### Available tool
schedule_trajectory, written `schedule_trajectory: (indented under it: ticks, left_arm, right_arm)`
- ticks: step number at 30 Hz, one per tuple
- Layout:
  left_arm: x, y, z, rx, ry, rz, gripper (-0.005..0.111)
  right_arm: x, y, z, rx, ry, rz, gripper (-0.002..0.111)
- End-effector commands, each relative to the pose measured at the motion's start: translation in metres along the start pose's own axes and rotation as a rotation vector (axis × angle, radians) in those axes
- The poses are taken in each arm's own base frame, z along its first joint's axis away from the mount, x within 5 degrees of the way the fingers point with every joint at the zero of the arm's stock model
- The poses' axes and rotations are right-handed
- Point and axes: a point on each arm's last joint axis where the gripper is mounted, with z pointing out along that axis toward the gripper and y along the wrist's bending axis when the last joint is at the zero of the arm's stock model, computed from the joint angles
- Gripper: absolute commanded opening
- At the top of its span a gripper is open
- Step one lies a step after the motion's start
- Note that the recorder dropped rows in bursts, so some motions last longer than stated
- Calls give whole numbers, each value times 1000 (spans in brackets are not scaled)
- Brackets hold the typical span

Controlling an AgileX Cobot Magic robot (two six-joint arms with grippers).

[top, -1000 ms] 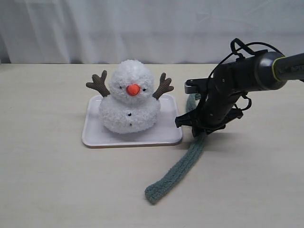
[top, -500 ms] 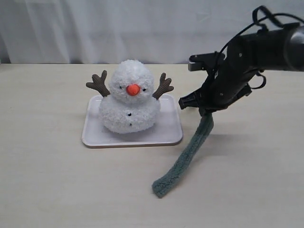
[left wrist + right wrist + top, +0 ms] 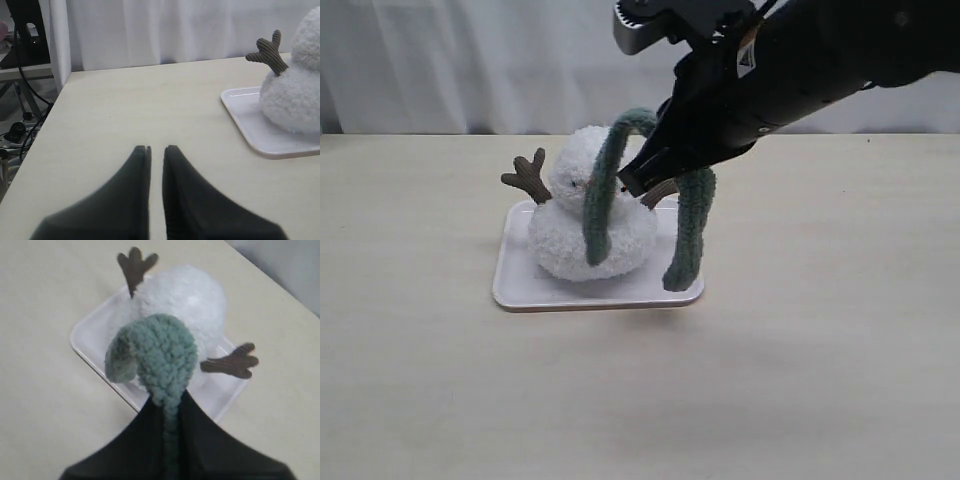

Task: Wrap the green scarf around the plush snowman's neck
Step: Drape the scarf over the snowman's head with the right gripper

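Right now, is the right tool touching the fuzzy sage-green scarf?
Touching. The right wrist view shows the fuzzy sage-green scarf pinched between the dark fingers of the right tool, which is shut on it.

The green scarf is seen in dull sage green with a knobbly knit pattern. The plush snowman is rendered in fluffy white, its stick arms in ribbed brown. The tray is coloured white, the worktop pale beige. The left end effector and the right end effector are finished in black.
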Motion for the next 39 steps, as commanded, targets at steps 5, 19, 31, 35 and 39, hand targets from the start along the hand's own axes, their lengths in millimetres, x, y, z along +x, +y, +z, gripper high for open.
schedule_trajectory:
  ticks: [5,19,31,35,39]
  left_arm:
    - [0,0,0,-4,-13,0,10]
    - [0,0,0,-4,-13,0,10]
    - [0,0,0,-4,-13,0,10]
    - [0,0,0,-4,-13,0,10]
    - [0,0,0,-4,-13,0,10]
  right_arm:
    - [-18,49,-38,90,-136,-435,4]
    - [-33,77,-4,382,-149,-1012,4]
    - [-33,46,73,560,-125,-1058,4]
    - [-27,30,93,534,-109,-1097,4]
    - [-19,10,104,543,-64,-1060,4]
